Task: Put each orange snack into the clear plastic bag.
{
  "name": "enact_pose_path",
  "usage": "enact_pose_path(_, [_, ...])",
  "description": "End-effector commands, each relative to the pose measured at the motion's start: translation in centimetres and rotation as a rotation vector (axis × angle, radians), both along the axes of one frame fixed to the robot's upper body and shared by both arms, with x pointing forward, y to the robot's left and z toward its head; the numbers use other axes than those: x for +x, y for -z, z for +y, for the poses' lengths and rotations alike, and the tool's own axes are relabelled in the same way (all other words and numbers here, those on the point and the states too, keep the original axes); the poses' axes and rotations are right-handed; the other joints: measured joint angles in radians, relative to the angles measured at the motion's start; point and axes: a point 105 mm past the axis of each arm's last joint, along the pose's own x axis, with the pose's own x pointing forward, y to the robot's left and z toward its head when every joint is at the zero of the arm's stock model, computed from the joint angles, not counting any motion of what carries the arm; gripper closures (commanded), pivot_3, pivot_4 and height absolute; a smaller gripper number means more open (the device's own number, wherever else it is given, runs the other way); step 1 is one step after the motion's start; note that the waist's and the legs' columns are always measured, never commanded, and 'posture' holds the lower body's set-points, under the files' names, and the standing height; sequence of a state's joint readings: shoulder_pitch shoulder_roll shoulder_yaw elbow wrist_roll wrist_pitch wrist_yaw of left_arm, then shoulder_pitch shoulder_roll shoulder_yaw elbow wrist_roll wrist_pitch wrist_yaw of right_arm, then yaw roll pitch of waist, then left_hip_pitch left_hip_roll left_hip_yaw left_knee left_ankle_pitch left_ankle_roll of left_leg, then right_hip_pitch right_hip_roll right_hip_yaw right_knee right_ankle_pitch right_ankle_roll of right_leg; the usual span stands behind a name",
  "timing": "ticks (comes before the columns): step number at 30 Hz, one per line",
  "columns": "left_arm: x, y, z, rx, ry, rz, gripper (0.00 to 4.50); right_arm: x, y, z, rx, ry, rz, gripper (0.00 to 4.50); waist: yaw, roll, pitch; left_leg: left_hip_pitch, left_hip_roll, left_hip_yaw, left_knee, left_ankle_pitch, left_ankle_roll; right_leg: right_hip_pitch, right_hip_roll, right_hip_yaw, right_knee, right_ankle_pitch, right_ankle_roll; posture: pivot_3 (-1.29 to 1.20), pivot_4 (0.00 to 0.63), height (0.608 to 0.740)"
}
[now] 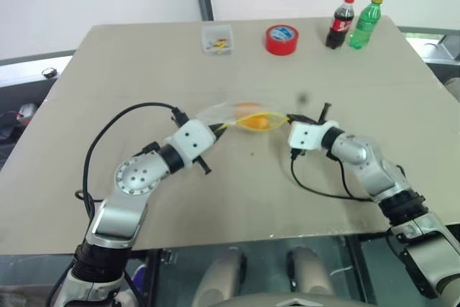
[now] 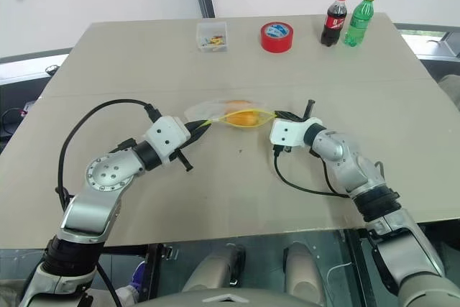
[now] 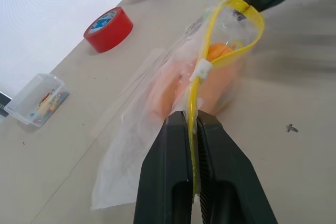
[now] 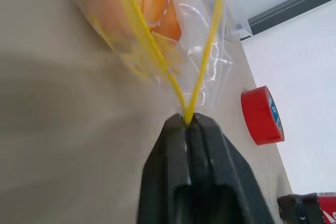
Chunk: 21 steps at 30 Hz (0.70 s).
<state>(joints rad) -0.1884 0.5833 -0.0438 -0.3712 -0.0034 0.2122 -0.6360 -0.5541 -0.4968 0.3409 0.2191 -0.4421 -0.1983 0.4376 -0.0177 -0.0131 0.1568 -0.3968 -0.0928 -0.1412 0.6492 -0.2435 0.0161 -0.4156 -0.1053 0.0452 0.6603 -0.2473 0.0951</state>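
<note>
Both the left gripper (image 3: 195, 129) and right gripper (image 4: 187, 124) have fingers clamped on the yellow closure strip of the floppy, slippery clear plastic bag (image 2: 215, 111), which hangs between them above the tabletop (image 2: 144, 55), holding the light orange snacks (image 2: 243, 117).

Head stereo pair overhead of table (image 1: 108, 70); wrist views close on bag (image 3: 157, 108).
</note>
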Motion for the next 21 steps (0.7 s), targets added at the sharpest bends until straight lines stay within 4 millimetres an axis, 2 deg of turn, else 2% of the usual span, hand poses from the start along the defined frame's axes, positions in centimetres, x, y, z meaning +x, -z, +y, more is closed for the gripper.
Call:
enact_pose_path(1, [-0.2,-1.9,0.0,-0.015,0.002,-0.067,4.50,0.3,-2.6,-0.2,0.044,0.001,-0.075,4.44,0.000,0.000,0.000,0.000,0.000,0.000,0.000,0.000,0.000,0.000,0.000,0.000,0.000,0.000,0.000,0.00,0.150,0.740])
enact_pose_path(5, [0.7,-2.8,0.5,-0.035,-0.032,-0.088,4.50,0.7,-4.9,-1.2,0.073,0.031,-0.115,4.44,0.001,0.000,0.000,0.000,0.000,0.000,0.000,0.000,0.000,0.000,0.000,0.000,0.000,0.000,0.000,0.00,0.150,0.740])
enact_pose_path(9, [2.6,-5.0,1.4,-0.063,-0.089,-0.143,4.50,1.5,-9.4,-3.2,0.087,0.092,-0.193,4.44,0.001,0.000,0.000,0.000,0.000,0.000,0.000,0.000,0.000,0.000,0.000,0.000,0.000,0.000,0.000,0.00,0.150,0.740])
enact_pose_path(11, [3.4,-5.7,1.6,-0.064,-0.101,-0.166,4.50,1.9,-10.6,-4.0,0.070,0.120,-0.210,4.44,0.000,0.000,0.000,0.000,0.000,-0.001,0.000,0.000,0.000,0.000,0.000,-0.001,0.000,0.000,0.000,0.00,0.150,0.740])
enact_pose_path(13, [5.1,-6.3,1.5,-0.061,-0.104,-0.188,4.50,2.6,-12.3,-5.2,0.076,0.175,-0.234,4.44,0.001,0.000,0.000,0.000,0.000,0.000,0.000,0.000,0.000,0.000,0.000,-0.001,-0.001,0.000,0.000,0.00,0.150,0.740])
enact_pose_path(18, [9.1,-7.5,0.9,-0.033,-0.136,-0.227,4.50,4.5,-12.6,-7.3,0.105,0.270,-0.191,4.44,0.004,-0.001,0.000,-0.001,-0.001,-0.001,0.000,0.000,0.000,0.001,0.000,-0.002,-0.002,0.000,0.000,0.00,0.150,0.740])
enact_pose_path(21, [10.5,-9.1,0.2,-0.044,-0.133,-0.275,4.50,5.4,-13.6,-8.5,0.057,0.311,-0.235,4.44,-0.002,-0.001,0.001,-0.003,-0.004,-0.001,0.000,0.000,0.000,0.000,-0.001,-0.001,-0.002,0.000,0.000,0.00,0.150,0.740])
